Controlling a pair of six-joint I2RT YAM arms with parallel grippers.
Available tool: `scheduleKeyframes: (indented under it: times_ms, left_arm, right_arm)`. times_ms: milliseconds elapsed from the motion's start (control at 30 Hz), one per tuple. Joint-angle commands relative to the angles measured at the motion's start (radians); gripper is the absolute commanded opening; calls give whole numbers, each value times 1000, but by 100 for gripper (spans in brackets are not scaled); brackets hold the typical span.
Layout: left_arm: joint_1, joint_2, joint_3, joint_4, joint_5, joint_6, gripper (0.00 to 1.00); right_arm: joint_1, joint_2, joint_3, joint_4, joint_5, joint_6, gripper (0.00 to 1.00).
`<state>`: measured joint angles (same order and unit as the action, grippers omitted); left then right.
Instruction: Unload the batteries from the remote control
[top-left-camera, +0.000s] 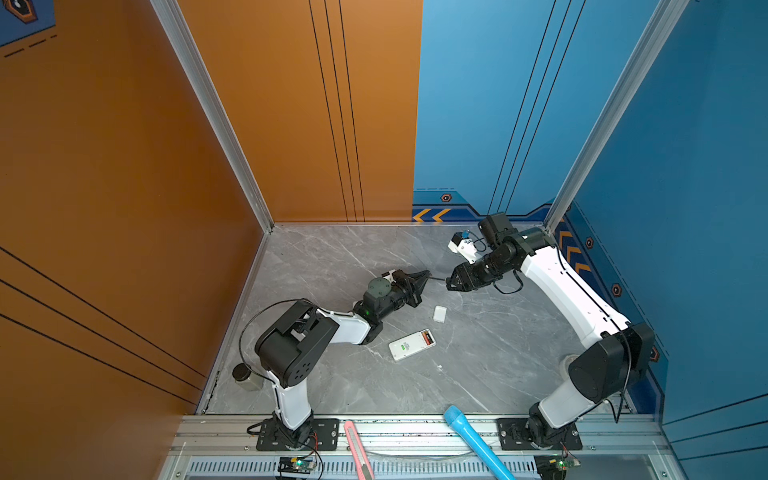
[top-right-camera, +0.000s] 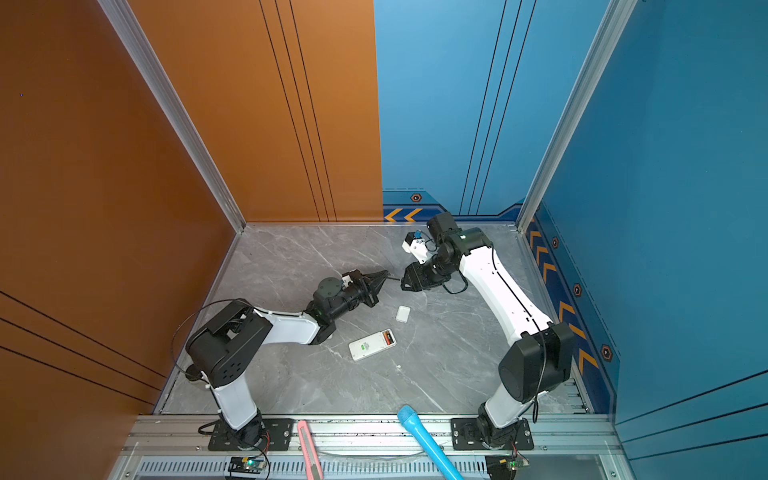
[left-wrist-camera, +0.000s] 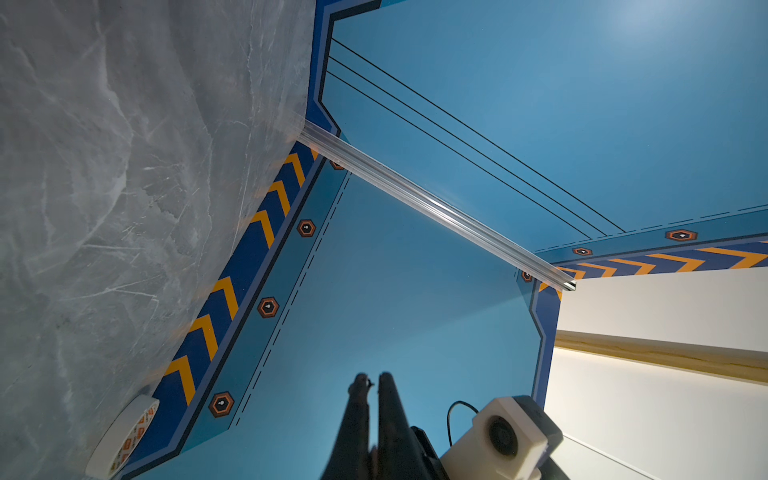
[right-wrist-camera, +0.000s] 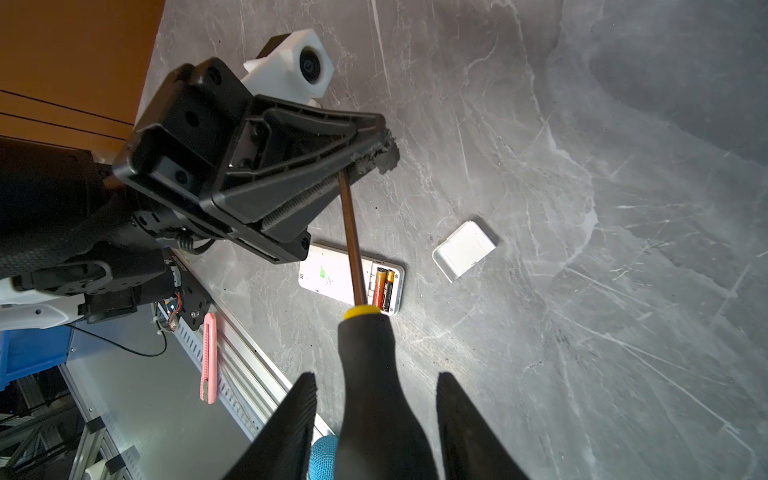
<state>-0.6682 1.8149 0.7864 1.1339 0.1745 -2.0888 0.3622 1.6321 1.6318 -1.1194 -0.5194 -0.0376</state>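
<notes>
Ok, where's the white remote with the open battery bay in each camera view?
In both top views: the remote lies flat mid-table, between the two arms.
Left wrist: not in it.
Right wrist: the remote sits mid-picture, partly behind the screwdriver shaft.
Shared landmark: the loose white cover lying apart from it, near its battery end; the left wrist view lacks it.

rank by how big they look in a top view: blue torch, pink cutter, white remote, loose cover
1. blue torch
2. pink cutter and white remote: too close to call; cutter is cropped
3. loose cover
</notes>
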Motion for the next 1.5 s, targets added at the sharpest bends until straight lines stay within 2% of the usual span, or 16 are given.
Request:
scheduleKeyframes:
  times_ms: [0,267,333,367,433,467,533,600,633,800,900,967,1067,1267,1367,1467]
  left_arm:
    - [-6,9,-6,58,-12,-188,0]
    - [-11,19,-11,100,-46,-170,0]
    - [-8,21,-15,116,-51,-155,0]
    - [-3,18,-17,126,-52,-143,7]
    - [14,7,-26,129,-34,-109,50]
    - [30,-5,-37,121,-22,-88,66]
    - [73,-55,-72,74,4,-37,82]
    - [147,-134,-96,-49,86,46,88]
    - [184,-189,-122,-128,107,91,97]
    - [326,-390,-110,-584,285,370,98]
    - [353,-459,85,-1122,329,786,98]
    - [318,-456,297,-1555,239,1163,98]
    - [235,-421,468,-1861,149,1500,100]
    - [-12,-386,452,-2019,55,1860,84]
    - [-66,-336,405,-2032,69,1920,74]
    - [-85,-310,376,-2026,36,1936,75]
  right_arm:
    - [9,14,22,-26,5,-1,39]
    - [25,8,26,-27,2,26,0]
    - [30,-6,21,-26,5,41,0]
    - [34,-18,18,-25,22,55,0]
    - [46,-47,8,-26,73,86,0]
    - [51,-69,-4,-26,100,101,0]
    - [59,-117,-35,-28,157,129,0]
    - [63,-179,-78,-30,234,156,0]
    - [62,-214,-106,-31,272,171,0]
    - [62,-356,-216,-28,295,227,0]
    - [79,-398,-242,-48,294,240,0]
    - [78,-401,-246,-79,291,257,0]
    - [84,-385,-236,-151,277,285,0]
    - [112,-356,-248,-231,228,328,0]
    - [136,-332,-269,-237,221,339,0]
    - [163,-324,-279,-222,221,359,0]
